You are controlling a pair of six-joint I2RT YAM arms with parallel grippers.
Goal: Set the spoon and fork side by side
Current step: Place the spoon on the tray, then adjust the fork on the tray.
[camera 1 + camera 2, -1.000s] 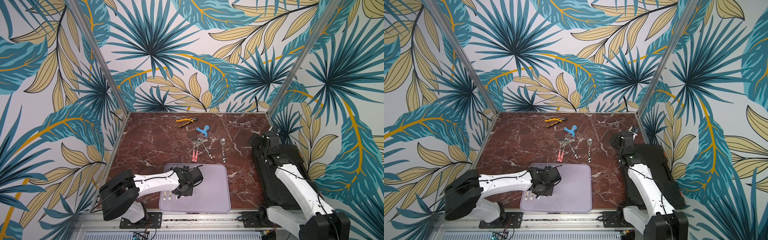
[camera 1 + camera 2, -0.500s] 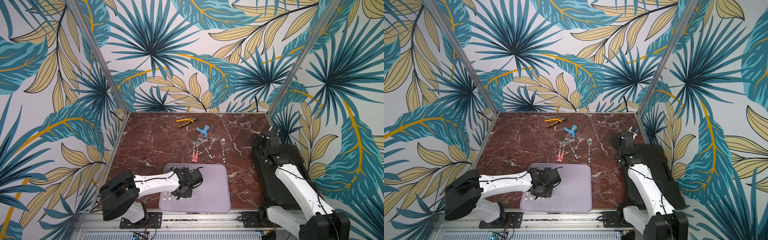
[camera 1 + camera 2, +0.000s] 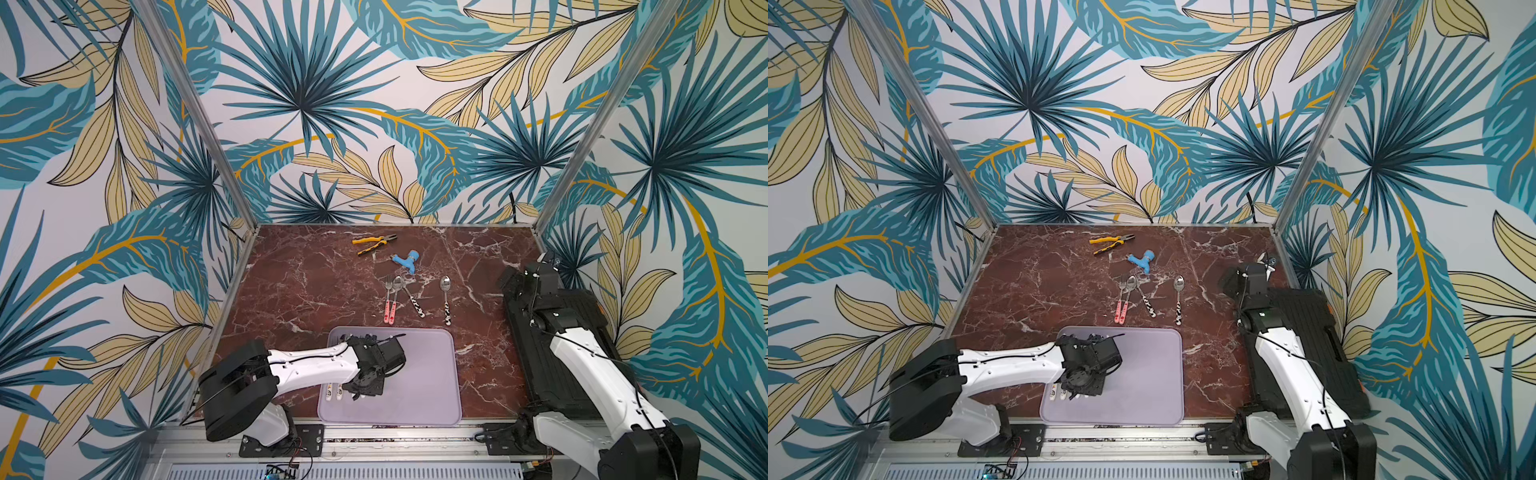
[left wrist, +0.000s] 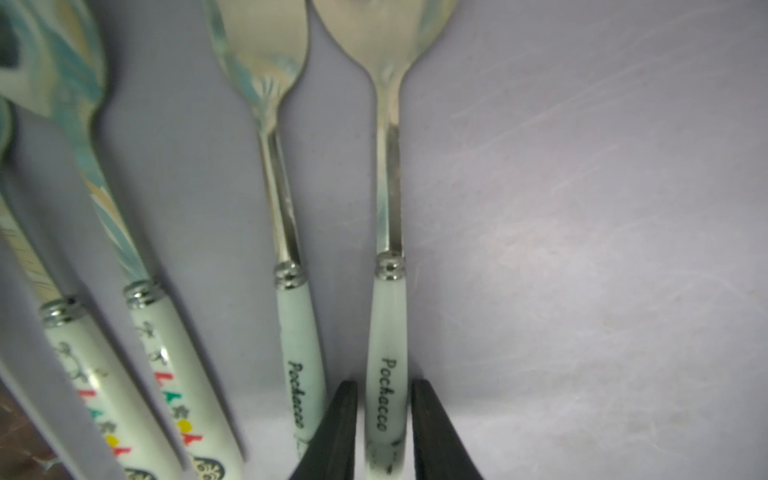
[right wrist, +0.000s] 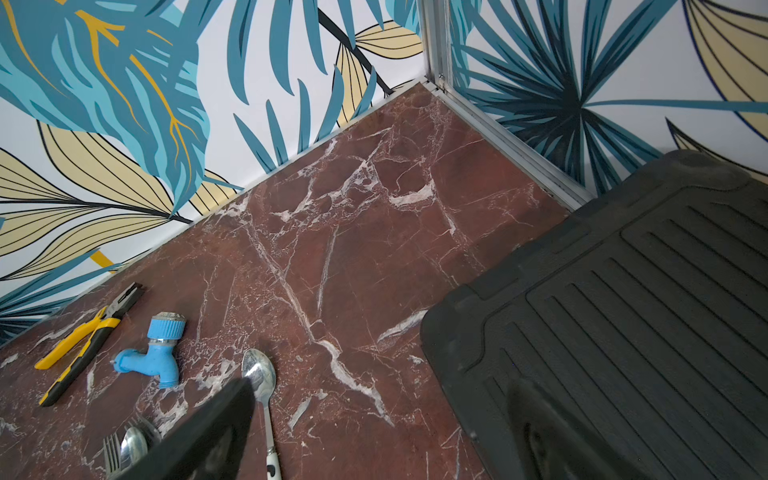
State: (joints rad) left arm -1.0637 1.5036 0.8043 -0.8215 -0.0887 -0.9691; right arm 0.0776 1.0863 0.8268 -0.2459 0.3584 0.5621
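Two white handles marked "Pochacco" lie parallel on the lilac mat (image 4: 582, 208). Their heads run out of the left wrist view, so I cannot tell spoon from fork. My left gripper (image 4: 384, 386) straddles the outer handle (image 4: 388, 316), open a little, with a thin gap on each side. The other handle (image 4: 297, 328) lies just beside one fingertip (image 4: 340, 415). Another pair with coloured print (image 4: 166, 374) lies next to them. In both top views the left gripper (image 3: 365, 390) (image 3: 1079, 392) points down over the mat's near left part. My right gripper (image 5: 374, 436) (image 3: 548, 262) stands open, holding nothing.
On the marble beyond the mat (image 3: 424, 374) lie a pink-handled fork and spoon (image 3: 388, 299), a cow-print fork and spoon, a blue tap (image 3: 405, 262) and yellow pliers (image 3: 374, 243). A black ribbed pad (image 5: 623, 291) runs along the right wall.
The left jaws have eased apart off the Pochacco handle. Both arms have otherwise hardly moved.
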